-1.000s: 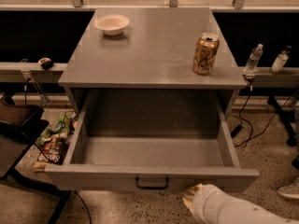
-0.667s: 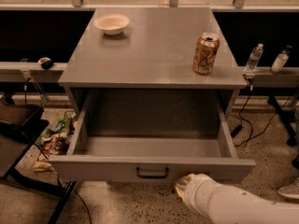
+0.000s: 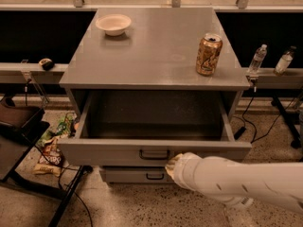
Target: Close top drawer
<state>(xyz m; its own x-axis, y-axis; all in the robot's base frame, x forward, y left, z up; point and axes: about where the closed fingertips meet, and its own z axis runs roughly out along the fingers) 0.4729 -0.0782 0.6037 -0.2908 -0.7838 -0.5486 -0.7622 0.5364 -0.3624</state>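
The top drawer (image 3: 113, 151) is a wide grey drawer under the cabinet top, pulled partly out, with its dark interior showing and a small black bar handle (image 3: 154, 154) at the centre of its front. My white arm reaches in from the lower right. My gripper (image 3: 172, 165) is at the drawer's front panel, just right of and below the handle, touching or nearly touching the panel. The fingers are shut.
On the cabinet top (image 3: 151, 56) stand a white bowl (image 3: 113, 24) at the back left and a gold can (image 3: 209, 54) at the right. A lower drawer (image 3: 142, 175) sits shut below. Snack bags (image 3: 49, 150) and a black stand lie on the floor at left. Two bottles (image 3: 257, 59) stand at right.
The top drawer has slid inward, so less of its interior shows. My arm and gripper have moved forward against the front panel with it.
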